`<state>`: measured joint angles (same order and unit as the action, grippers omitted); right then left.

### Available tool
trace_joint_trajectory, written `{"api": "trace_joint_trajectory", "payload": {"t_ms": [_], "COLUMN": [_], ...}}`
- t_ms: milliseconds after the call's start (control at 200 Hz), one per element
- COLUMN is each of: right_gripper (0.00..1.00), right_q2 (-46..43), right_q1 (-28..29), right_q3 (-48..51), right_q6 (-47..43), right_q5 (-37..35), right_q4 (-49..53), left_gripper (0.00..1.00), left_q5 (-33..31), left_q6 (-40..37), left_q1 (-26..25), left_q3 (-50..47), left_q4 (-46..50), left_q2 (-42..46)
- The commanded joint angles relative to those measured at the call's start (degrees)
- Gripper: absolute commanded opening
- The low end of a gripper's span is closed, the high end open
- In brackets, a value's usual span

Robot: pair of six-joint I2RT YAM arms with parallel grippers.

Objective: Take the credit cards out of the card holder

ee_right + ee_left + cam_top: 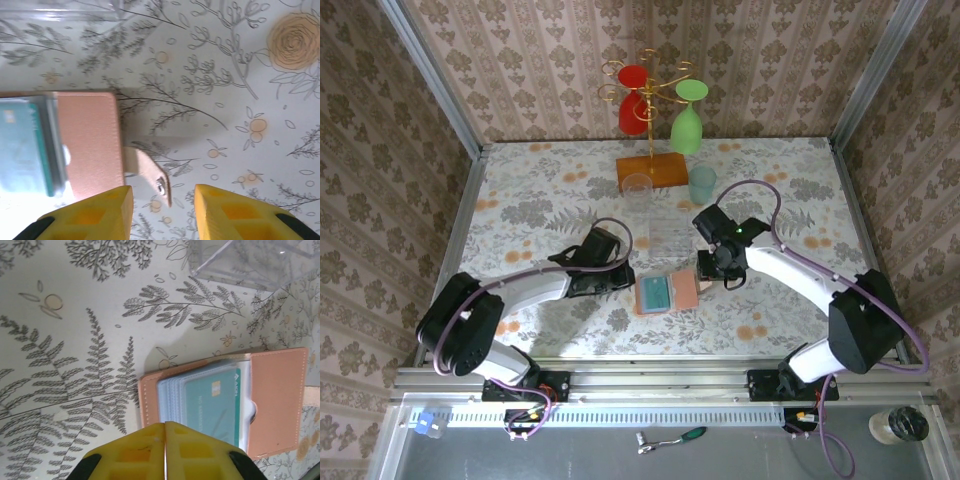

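My left gripper (165, 432) is pinched shut, empty, at the card holder (277, 400) edge. The teal credit cards (212, 405) lie just ahead of its tips. My right gripper (162, 192), half-open, hangs over the strap (150, 172) – cover side. Holder's long axis runs btwn my 2 arms; left is nearer the cards.

I see a clear plastic box (668, 232) on the floral tablecloth (535, 205); behind it, a wooden rack base (655, 170) with a red glass (634, 100) and a green glass (687, 125) hanging above.
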<state>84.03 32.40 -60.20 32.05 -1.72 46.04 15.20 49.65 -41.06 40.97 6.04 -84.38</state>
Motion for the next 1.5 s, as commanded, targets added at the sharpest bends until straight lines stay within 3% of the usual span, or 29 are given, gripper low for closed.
{"api": "trace_joint_trajectory", "payload": {"t_ms": [0, 200, 640, 740, 1045, 1495], "right_gripper": [0.38, 0.38, 0.37, 0.33, 0.23, 0.26], "right_q2": [-1.9, -0.8, 6.6, 6.8, 5.0, -1.7], "right_q1": [0.9, 1.3, 1.4, 1.6, 2.6, 2.9], "right_q3": [-1.4, 0.9, 5.4, 6.6, 7.9, 7.2], "right_q6": [2.3, 4.8, 4.1, 4.8, 6.9, 6.0], "right_q5": [4.9, 14.4, 9.7, 10.4, 11.7, 8.8], "right_q4": [-0.4, -8.4, -10.8, -12.0, -12.5, -8.5], "left_gripper": [0.1, 0.1, 0.09, 0.09, 0.08, 0.08], "left_q5": [1.2, 1.5, 0.4, 0.3, -0.4, -0.6], "left_q6": [-0.2, 1.3, 2.0, 1.9, 1.4, 0.5], "left_q1": [-1.2, -3.2, -4.2, -4.2, -4.2, -4.3], "left_q3": [1.9, 2.4, 2.0, 1.9, 2.1, 5.0], "left_q4": [-0.6, -2.1, -2.4, -2.2, -1.6, 0.4], "left_q2": [-1.6, -3.1, -3.9, -3.9, -3.6, -4.8]}}
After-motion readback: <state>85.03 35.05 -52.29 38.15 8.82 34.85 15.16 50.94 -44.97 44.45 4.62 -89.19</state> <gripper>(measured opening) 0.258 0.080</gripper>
